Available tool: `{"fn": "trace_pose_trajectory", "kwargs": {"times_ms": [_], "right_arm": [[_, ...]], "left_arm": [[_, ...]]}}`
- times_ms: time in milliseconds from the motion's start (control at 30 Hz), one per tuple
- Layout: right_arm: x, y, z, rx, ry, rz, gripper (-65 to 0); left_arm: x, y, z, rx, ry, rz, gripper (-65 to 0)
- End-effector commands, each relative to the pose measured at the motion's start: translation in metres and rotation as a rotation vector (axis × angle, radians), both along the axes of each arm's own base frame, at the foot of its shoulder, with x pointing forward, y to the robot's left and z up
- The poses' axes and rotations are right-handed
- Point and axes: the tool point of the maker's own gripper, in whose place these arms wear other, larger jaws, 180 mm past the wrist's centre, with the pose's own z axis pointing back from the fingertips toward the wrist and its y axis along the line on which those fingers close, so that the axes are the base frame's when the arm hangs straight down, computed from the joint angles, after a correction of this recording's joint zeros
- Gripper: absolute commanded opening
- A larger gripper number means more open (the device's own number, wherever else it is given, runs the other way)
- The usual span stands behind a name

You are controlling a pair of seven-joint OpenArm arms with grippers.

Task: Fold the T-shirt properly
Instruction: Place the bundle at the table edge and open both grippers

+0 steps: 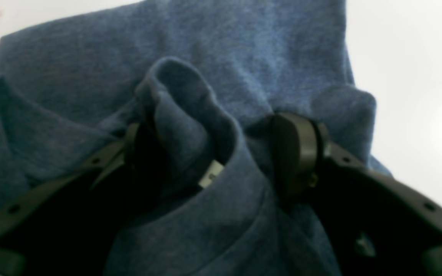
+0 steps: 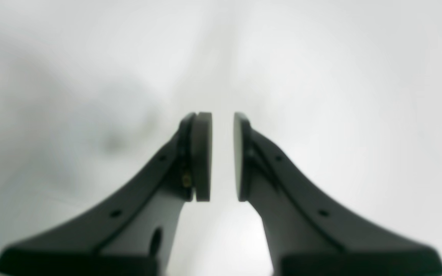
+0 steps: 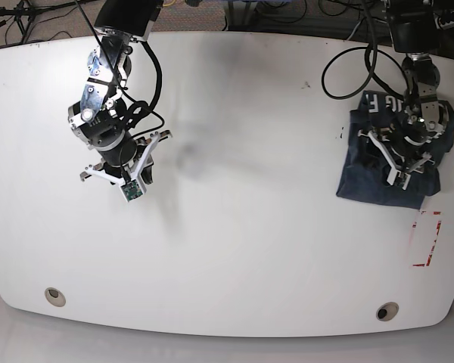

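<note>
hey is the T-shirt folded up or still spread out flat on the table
Folded, not spread flat. In the base view the T-shirt is a compact bundle on the table; the left wrist view shows layered cloth bunched between the left gripper jaws.

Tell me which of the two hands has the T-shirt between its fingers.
The left hand, at the base view's right: bunched T-shirt cloth fills its wide gap. The right hand hangs over bare table, fingers nearly together, holding nothing.

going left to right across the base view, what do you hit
right hand hanging over the white table → bare tabletop → T-shirt with the left hand down in it → red marking near the table's right edge
</note>
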Motion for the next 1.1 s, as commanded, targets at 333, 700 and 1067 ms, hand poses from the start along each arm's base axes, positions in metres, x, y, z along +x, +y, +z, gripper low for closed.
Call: {"fn": "trace_pose_trajectory", "kwargs": {"times_ms": [333, 700, 1067], "right_arm": [[-0.017, 0.024, 0.004, 0.016, -0.02, 0.059, -55.5], [-0.032, 0.029, -0.007, 0.022, 0.017, 0.067, -55.5], [-0.036, 0.028, -0.007, 0.016, 0.016, 0.067, -55.5]], "left_arm": [[-0.057, 0.115, -0.016, 0.211, 0.266, 0.067, -25.1], [-0.061, 0.167, 0.017, 0.292, 0.258, 0.106, -25.1], [-0.034, 0.17, 0.059, 0.319, 0.178, 0.045, -25.1]]}}
